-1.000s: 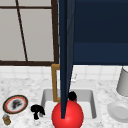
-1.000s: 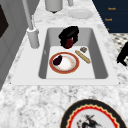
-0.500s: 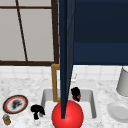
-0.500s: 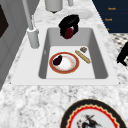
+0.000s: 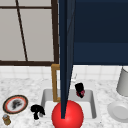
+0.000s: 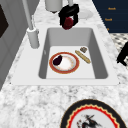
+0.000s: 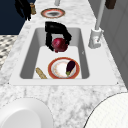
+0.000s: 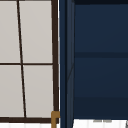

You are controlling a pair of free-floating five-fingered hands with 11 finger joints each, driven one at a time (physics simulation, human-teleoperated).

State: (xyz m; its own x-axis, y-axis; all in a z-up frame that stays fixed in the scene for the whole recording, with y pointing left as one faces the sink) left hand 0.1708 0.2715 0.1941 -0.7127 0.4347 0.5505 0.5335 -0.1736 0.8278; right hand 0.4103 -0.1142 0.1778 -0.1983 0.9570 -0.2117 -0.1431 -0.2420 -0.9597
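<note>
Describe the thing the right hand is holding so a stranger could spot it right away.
Start at the white sink set in the marble counter. Above its basin the right hand curls around a dark red onion. It is round and held in the air, unlike the long purple eggplant lying on the red-rimmed plate.

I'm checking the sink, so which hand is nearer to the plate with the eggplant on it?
Right. The right hand hangs over the sink just behind the plate, curled round a dark red ball. The left hand hovers over the counter, outside the sink's left edge.
</note>
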